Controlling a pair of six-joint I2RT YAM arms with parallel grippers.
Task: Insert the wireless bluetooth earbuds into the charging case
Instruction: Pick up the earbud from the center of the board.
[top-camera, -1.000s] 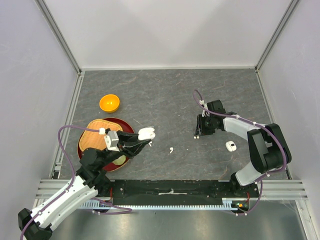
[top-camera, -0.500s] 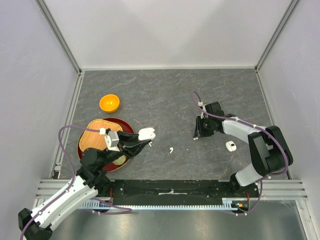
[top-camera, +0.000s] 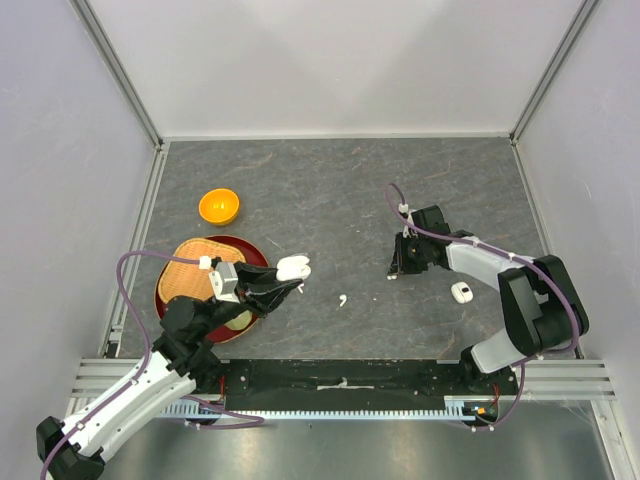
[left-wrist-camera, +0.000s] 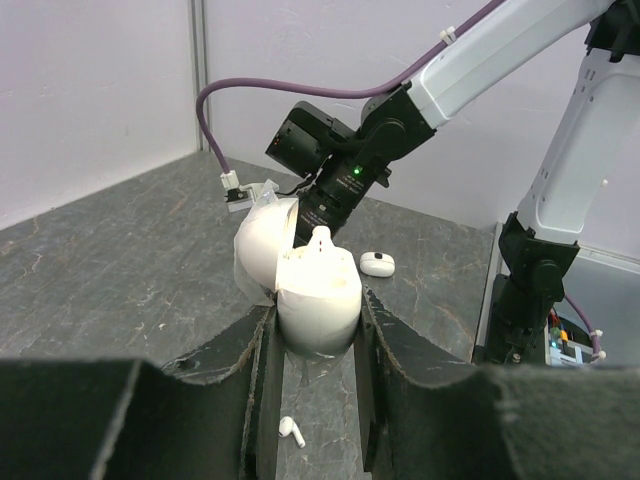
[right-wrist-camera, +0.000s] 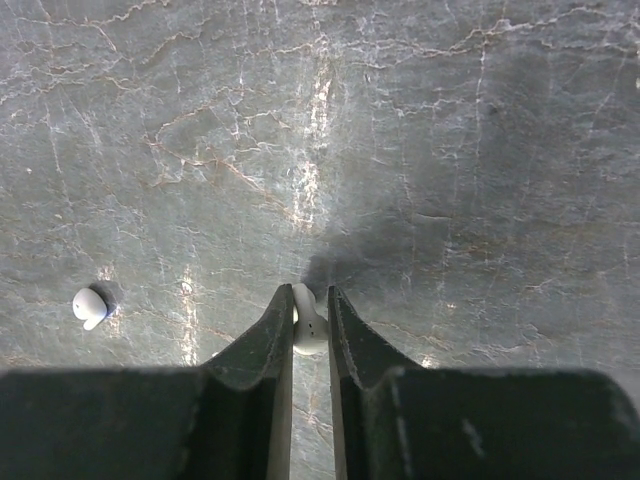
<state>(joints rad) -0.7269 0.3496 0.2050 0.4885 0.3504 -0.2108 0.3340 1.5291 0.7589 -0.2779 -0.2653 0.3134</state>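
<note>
My left gripper (top-camera: 285, 281) is shut on an open white charging case (top-camera: 294, 267), held above the table with its lid tipped back; in the left wrist view the case (left-wrist-camera: 318, 298) sits between the jaws of that gripper (left-wrist-camera: 315, 318). One earbud (top-camera: 342, 299) lies loose on the table just right of the case, and it also shows in the left wrist view (left-wrist-camera: 292, 432). My right gripper (top-camera: 398, 268) is low at the table and shut on another earbud (right-wrist-camera: 308, 328). A third earbud (right-wrist-camera: 89, 306) lies to its left.
A second, closed white case (top-camera: 461, 292) lies right of the right gripper and also shows in the left wrist view (left-wrist-camera: 377, 263). An orange bowl (top-camera: 219, 206) and a red plate (top-camera: 243, 241) holding a woven tray (top-camera: 195, 262) are at the left.
The right wrist has shifted very slightly towards the near edge. The left arm and its case have not moved.
</note>
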